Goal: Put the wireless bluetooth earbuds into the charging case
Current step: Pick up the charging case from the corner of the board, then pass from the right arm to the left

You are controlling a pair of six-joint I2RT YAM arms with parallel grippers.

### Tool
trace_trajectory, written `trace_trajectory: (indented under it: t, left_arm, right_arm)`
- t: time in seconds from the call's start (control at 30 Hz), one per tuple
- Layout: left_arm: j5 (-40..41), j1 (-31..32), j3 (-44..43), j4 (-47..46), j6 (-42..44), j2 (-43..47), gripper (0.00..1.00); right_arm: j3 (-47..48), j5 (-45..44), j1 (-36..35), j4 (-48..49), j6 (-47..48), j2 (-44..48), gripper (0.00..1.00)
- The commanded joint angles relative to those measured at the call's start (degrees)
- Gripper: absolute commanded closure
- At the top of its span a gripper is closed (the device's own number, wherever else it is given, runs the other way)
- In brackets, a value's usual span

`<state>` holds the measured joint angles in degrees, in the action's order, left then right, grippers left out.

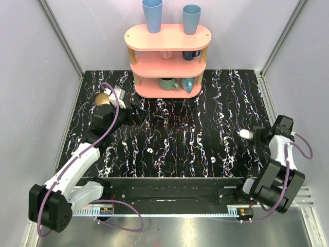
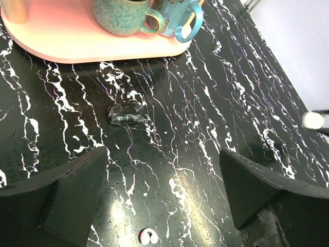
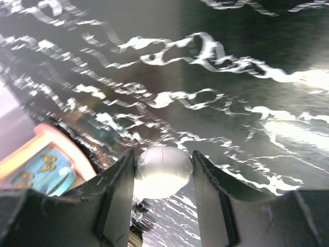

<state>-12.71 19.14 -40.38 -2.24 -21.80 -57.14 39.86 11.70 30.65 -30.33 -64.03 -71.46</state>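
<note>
- One bean-shaped white earbud [image 1: 213,159] and a second earbud [image 1: 149,151] lie well apart on the glossy black marble-patterned table [image 1: 180,139]
- Right gripper [image 3: 163,157] pinches the smooth, rounded white charging case [image 3: 162,175] from both sides, at the table's right side
- Left gripper [image 2: 163,153], blunt and black, gapes wide
- Farthest, an oval pink three-tier shelf [image 1: 167,56] carries glazed mugs [image 2: 123,15], with tall blue cups [image 1: 152,15] on top
</note>
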Motion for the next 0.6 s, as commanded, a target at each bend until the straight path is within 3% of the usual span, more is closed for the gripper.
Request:
trace_trajectory:
  t: [0.0, 0.27, 0.57]
  left_arm:
    - [-2.4, -0.2, -2.2, -2.7, -1.5, -0.3, 0.05]
    - [-9.0, 0.4, -3.1, -6.6, -1.8, -0.9, 0.04]
    - [-8.2, 6.1, -2.3, -18.1, -6.1, -1.1, 0.03]
  right_arm:
    - [5.7, 5.9, -3.8, 4.8, 6.2, 5.6, 1.00]
    - [18.9, 8.8, -16.3, 6.2, 9.2, 8.5, 1.00]
    - [23.5, 8.3, -27.5, 12.1, 2.6, 9.6, 1.00]
